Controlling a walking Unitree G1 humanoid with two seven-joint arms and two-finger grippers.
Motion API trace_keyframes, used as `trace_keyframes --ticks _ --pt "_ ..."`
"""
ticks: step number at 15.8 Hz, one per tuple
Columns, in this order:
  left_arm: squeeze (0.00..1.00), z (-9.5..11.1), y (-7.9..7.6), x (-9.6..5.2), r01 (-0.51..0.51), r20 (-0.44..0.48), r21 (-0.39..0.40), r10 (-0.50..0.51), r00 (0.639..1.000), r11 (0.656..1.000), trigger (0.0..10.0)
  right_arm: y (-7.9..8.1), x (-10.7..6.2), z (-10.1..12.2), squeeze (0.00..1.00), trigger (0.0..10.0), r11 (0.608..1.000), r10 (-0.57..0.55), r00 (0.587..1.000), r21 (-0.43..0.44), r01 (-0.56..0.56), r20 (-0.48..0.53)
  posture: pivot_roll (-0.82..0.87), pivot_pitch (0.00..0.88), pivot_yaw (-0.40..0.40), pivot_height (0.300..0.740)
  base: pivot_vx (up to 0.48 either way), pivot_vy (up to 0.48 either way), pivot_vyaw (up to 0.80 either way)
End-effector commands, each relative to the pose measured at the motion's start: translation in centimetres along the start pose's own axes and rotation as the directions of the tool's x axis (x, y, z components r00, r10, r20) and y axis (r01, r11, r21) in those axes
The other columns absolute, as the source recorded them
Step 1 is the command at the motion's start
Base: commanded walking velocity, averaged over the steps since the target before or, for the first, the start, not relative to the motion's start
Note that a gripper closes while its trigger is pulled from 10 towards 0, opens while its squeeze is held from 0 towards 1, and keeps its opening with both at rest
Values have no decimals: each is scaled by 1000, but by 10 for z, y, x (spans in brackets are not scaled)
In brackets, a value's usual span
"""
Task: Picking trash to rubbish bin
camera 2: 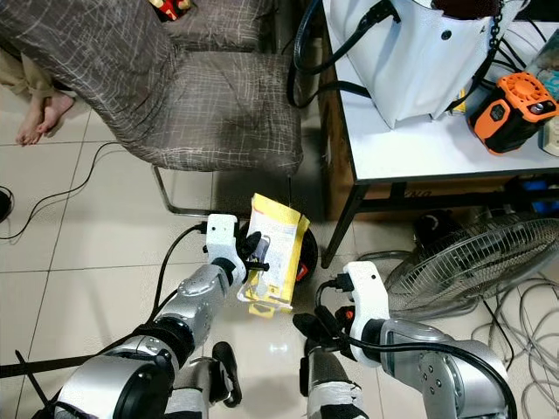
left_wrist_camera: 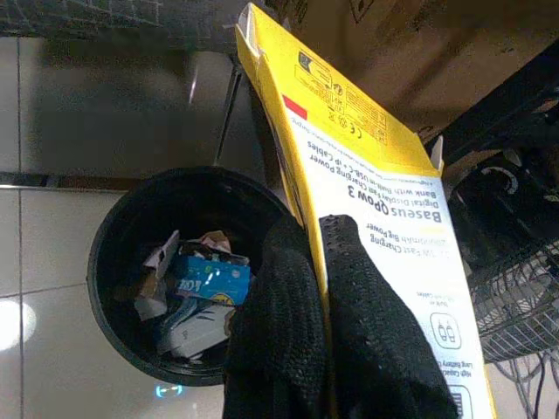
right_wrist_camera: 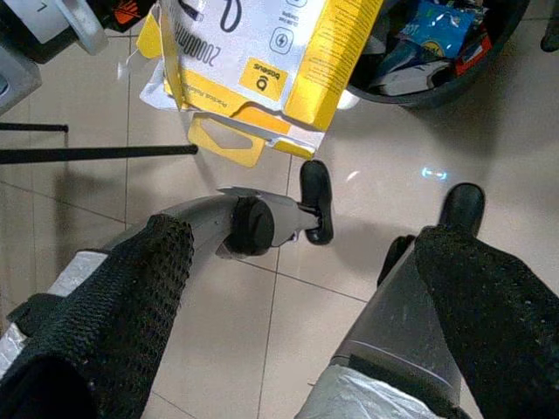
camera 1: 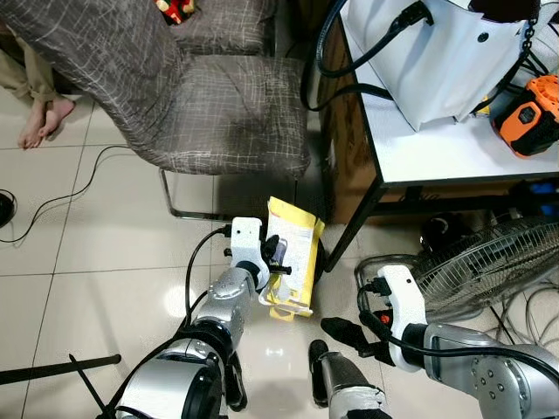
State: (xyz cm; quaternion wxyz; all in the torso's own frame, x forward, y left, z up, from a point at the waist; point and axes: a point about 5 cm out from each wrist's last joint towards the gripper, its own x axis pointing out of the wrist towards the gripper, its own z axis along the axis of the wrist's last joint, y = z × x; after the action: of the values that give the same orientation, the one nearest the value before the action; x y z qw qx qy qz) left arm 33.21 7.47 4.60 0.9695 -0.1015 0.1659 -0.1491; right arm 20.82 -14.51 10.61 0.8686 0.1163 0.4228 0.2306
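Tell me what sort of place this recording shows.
Probably a lived-in home room used as a workspace: tiled floor, a fabric-covered chair, a white table with a tool on it, a floor fan and a rubbish bin.

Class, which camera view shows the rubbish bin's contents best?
The left wrist view: it looks into the black rubbish bin past the yellow box that the left gripper holds. The right wrist view catches one edge; in the eye views the box covers it.

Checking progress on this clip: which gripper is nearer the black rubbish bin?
Left. The left gripper holds the yellow box right above the black rubbish bin; the right gripper hangs open, lower and off to the side.
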Motion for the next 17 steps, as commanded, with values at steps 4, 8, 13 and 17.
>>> trace_keyframes --ticks 4,8,13,17 --pt "1000 -6 1 -1 -42 -24 3 42 999 999 10000 3 -3 -1 0 10000 1000 5 1000 5 -5 9 -365 356 9 740 0 0 0" --pt "1000 -9 3 -2 -68 -34 12 68 997 998 10000 4 -3 -1 0 10000 1000 10 1000 8 -10 19 -366 358 11 740 0 0 0" --pt "1000 -11 4 -3 -79 -38 19 80 996 997 10000 5 -3 0 0 10000 1000 11 1000 10 -12 26 -364 365 13 740 0 0 0" --pt "1000 -12 5 -4 -85 -42 21 86 995 996 10000 5 -2 1 0 10000 1000 13 999 11 -14 29 -361 365 12 740 0 0 0"
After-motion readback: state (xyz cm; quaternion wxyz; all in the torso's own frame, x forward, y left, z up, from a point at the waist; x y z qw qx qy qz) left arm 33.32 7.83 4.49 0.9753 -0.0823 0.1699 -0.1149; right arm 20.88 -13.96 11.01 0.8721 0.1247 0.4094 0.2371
